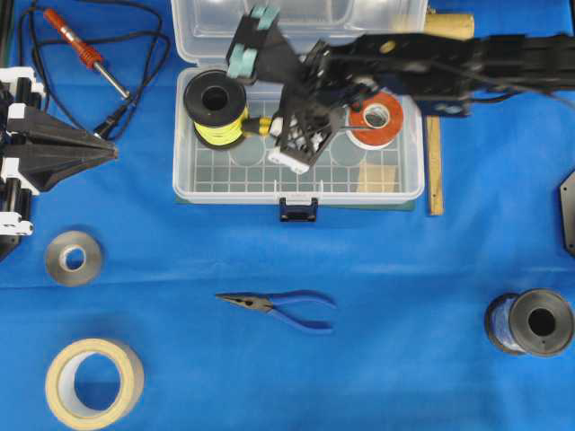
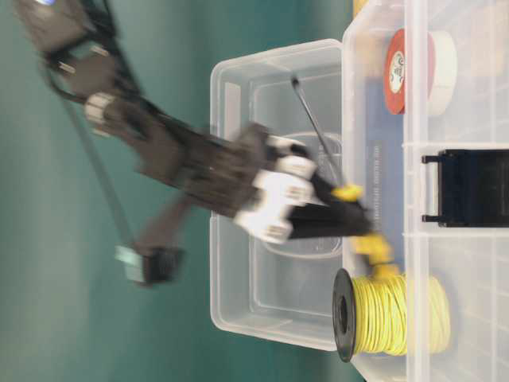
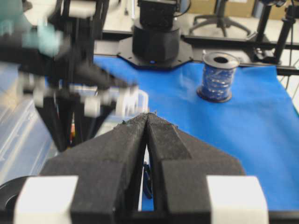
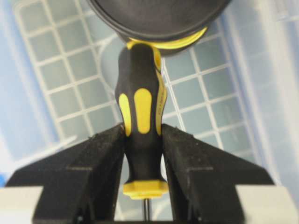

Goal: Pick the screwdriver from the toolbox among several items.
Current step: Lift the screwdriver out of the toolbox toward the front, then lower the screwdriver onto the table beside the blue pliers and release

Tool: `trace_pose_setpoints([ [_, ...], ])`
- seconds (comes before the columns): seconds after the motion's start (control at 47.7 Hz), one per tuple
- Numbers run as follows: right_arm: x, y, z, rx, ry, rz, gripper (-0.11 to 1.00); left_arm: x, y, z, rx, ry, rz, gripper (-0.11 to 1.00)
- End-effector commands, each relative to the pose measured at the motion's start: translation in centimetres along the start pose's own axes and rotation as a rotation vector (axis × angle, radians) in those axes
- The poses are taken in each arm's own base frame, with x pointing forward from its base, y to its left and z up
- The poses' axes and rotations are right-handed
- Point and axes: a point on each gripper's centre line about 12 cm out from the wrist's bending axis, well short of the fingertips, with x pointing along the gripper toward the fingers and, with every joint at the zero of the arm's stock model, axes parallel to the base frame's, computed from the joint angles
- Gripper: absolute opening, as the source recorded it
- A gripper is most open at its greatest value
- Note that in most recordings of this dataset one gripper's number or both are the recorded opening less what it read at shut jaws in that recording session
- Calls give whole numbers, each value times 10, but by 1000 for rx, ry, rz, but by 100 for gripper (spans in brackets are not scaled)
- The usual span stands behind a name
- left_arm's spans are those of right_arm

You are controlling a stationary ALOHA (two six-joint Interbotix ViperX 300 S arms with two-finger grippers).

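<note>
The clear toolbox (image 1: 296, 191) stands open at the back middle of the blue cloth, with a dark blue latch (image 1: 298, 209) in front. My right gripper (image 1: 268, 133) reaches down into it from the right. In the right wrist view this gripper (image 4: 142, 135) is shut on the black-and-yellow handle of the screwdriver (image 4: 140, 107), both fingers pressing its sides; the handle's butt touches a yellow wire spool (image 4: 159, 18). The thin shaft (image 2: 314, 127) shows in the table-level view. My left gripper (image 1: 110, 151) rests at the left edge, shut and empty (image 3: 147, 116).
Inside the box are the yellow wire spool (image 1: 216, 108) and red tape (image 1: 375, 117). An orange soldering iron (image 1: 81, 49) with cord lies back left. Blue pliers (image 1: 278, 308), two tape rolls (image 1: 74, 258) (image 1: 94, 382), a blue spool (image 1: 530, 323) and a wooden mallet (image 1: 435, 166) lie around.
</note>
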Motion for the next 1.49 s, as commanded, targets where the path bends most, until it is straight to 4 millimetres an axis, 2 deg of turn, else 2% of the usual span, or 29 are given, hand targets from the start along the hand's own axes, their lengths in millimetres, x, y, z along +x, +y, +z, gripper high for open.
trace_pose_setpoints([
  [0.0, -49, 15, 11, -18, -78, 36, 27, 1, 0, 4, -3, -14, 2, 0],
  [0.084, -75, 29, 8, -38, -98, 61, 27, 1, 0, 5, -2, -15, 2, 0],
  [0.189, -95, 51, 1, -55, -121, 99, 27, 1, 0, 5, -2, -17, 2, 0],
  [0.252, -98, 67, -5, -71, -118, 120, 27, 1, 0, 6, -2, -18, 1, 0],
  [0.378, -91, 100, -19, -109, -109, 155, 27, 1, 0, 6, -3, -23, 2, 0],
  [0.504, -68, 130, -32, -135, -124, 179, 27, 0, 0, 7, -2, -28, 1, 0],
  [0.629, -33, 146, -45, -123, -95, 171, 27, 0, 0, 7, -2, -26, 1, 0],
  [0.839, 24, 157, -66, -109, -39, 156, 27, 0, 0, 7, -2, -26, 1, 0],
  [1.007, 53, 158, -78, -94, -2, 141, 27, 0, 0, 7, -2, -26, 1, 0],
  [1.112, 65, 158, -85, -72, 27, 126, 27, 0, 0, 7, -2, -26, 1, 0],
  [1.427, 68, 156, -91, -69, 52, 108, 27, 0, 0, 7, -2, -26, 1, 0],
  [1.469, 67, 155, -91, -74, 60, 101, 37, 0, 0, 7, -2, -28, 1, 0],
])
